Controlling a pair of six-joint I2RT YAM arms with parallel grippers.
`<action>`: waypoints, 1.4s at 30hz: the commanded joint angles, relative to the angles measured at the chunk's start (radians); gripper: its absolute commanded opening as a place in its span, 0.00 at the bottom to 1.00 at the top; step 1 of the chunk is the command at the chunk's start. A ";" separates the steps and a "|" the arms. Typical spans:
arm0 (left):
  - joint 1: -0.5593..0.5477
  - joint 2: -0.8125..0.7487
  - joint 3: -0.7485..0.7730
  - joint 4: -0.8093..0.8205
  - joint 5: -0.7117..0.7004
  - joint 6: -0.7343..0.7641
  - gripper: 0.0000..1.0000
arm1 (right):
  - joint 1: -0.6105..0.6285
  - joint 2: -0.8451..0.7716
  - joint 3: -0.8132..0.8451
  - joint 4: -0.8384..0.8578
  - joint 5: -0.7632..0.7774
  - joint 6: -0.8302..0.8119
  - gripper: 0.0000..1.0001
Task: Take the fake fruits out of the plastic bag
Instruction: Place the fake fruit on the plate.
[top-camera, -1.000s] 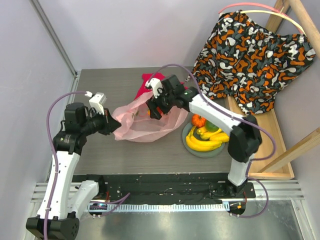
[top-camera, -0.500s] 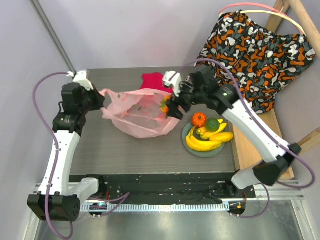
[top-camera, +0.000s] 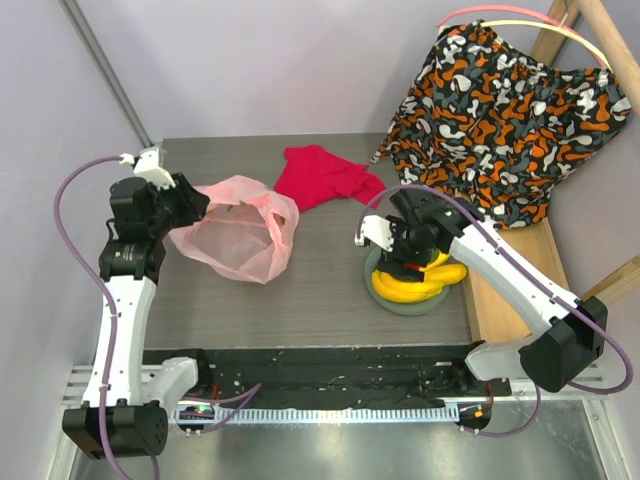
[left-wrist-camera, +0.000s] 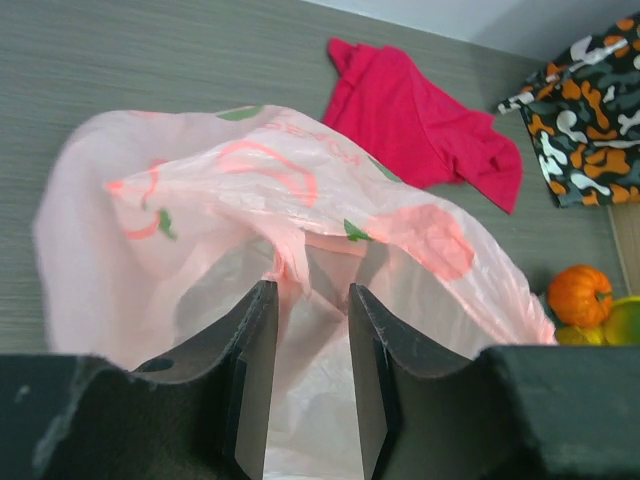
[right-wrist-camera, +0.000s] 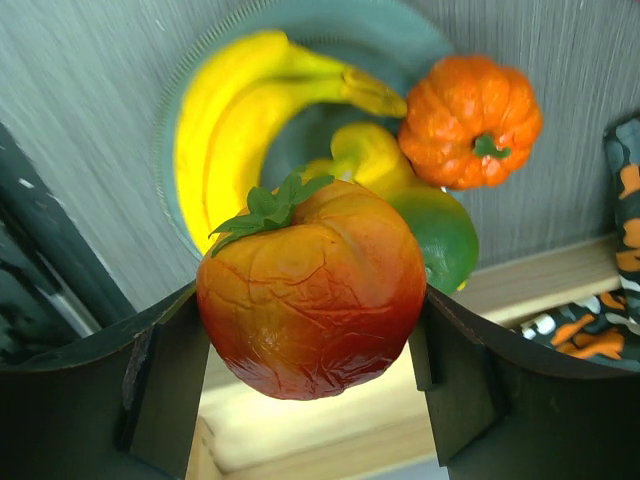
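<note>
The pale-pink plastic bag (top-camera: 235, 235) lies slumped at the left of the table, its rim at my left gripper (top-camera: 192, 200). In the left wrist view the bag (left-wrist-camera: 200, 190) arches over my left gripper (left-wrist-camera: 310, 300), whose jaws stand a little apart with bag film between them. My right gripper (top-camera: 400, 262) hangs over the grey-green plate (top-camera: 410, 308) and is shut on a red-orange round fruit with a green leaf (right-wrist-camera: 315, 290). On the plate lie yellow bananas (top-camera: 415, 287), a ribbed orange fruit (right-wrist-camera: 470, 120) and a green fruit (right-wrist-camera: 445, 235).
A red cloth (top-camera: 320, 175) lies at the back middle of the table. A patterned orange-and-black cloth (top-camera: 500, 110) hangs over a wooden frame (top-camera: 520, 300) along the right edge. Grey walls close in the left and back.
My right gripper has carried the red-orange fruit out of the bag and rightward over the plate. My left gripper has drawn the bag to the left, where it has slumped.
</note>
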 joint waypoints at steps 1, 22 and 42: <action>0.000 -0.043 -0.012 0.022 0.081 -0.015 0.38 | -0.005 -0.010 -0.025 0.046 0.132 -0.117 0.26; 0.006 -0.087 -0.063 0.020 0.106 -0.015 0.40 | -0.011 0.025 -0.143 0.120 0.247 -0.217 0.36; 0.009 -0.075 -0.066 0.026 0.124 -0.023 0.41 | -0.009 -0.005 -0.062 0.151 0.235 -0.173 0.98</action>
